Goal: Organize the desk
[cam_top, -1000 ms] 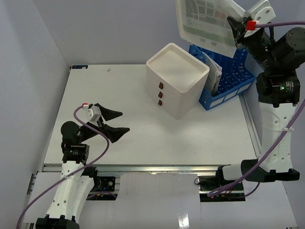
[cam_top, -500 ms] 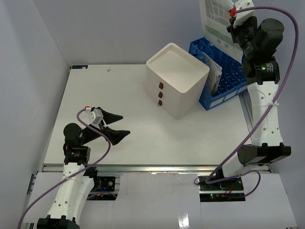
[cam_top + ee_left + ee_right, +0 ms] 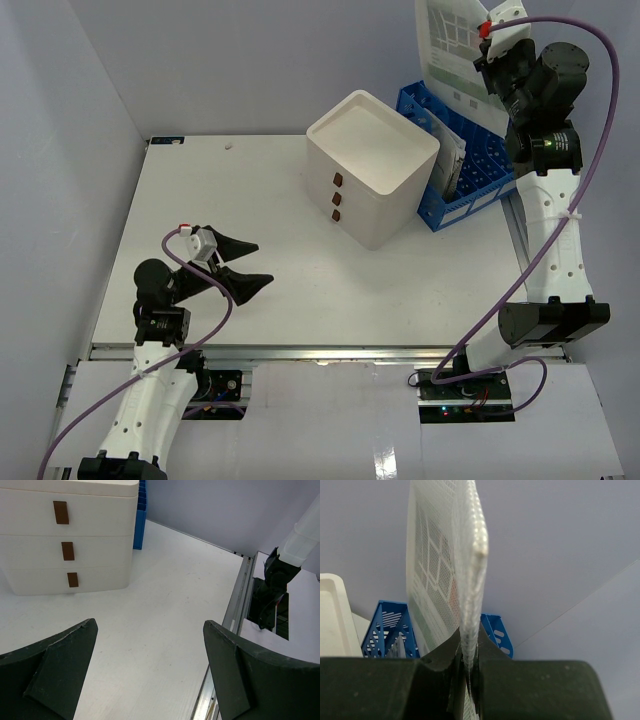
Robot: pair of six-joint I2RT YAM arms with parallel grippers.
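The desk [image 3: 300, 290] is a wide white tabletop with a metal rail along its front. High above its back right corner, my right gripper [image 3: 484, 57] is shut on a clear mesh document pouch [image 3: 450, 50] with printed sheets inside, held upright over the blue file rack [image 3: 480, 160]. In the right wrist view the pouch [image 3: 451, 565] stands edge-on, pinched between the right gripper's [image 3: 468, 667] jaws. My left gripper [image 3: 248, 265] hovers open over the desk's front left, holding nothing; the left wrist view shows bare desk [image 3: 165, 620] between its fingers [image 3: 250, 680].
A white three-drawer box [image 3: 370, 165] with brown handles stands at the back middle, against the blue rack, which holds some papers [image 3: 450, 155]. Grey walls close in the left and back. The right arm's base [image 3: 272, 595] sits past the front rail.
The right arm has swung the pouch from a tilted, flat-facing pose to upright over the rack, then barely shifted. The left arm stays still and open.
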